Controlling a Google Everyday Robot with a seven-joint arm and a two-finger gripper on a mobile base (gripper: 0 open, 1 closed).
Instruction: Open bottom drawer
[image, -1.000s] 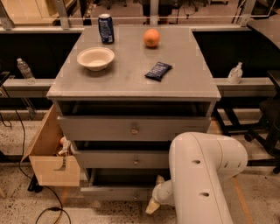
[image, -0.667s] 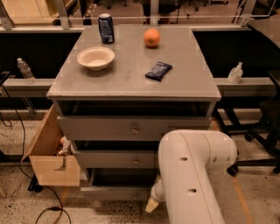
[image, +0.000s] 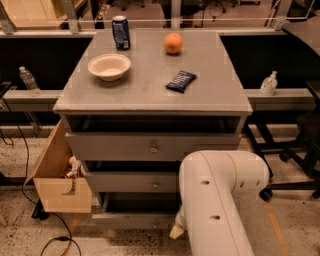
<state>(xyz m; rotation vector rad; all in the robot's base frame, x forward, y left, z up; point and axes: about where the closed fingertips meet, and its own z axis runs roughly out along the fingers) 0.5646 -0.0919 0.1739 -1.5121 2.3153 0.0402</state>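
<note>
while gripper (image: 176, 231) sits at bottom drawer (image: 132, 220) | wooden box (image: 62, 195) holds small items

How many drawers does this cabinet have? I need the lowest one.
3, stacked: the top drawer under the tabletop, the middle drawer below it, and the bottom drawer lowest, its right end hidden by the arm. The gripper is low at that right end.

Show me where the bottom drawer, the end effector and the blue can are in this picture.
bottom drawer (image: 131, 220): camera view, on its grey front panel.
end effector (image: 176, 231): camera view, on its pale tip, at the drawer front's right end.
blue can (image: 120, 32): camera view, on its side wall.
</note>
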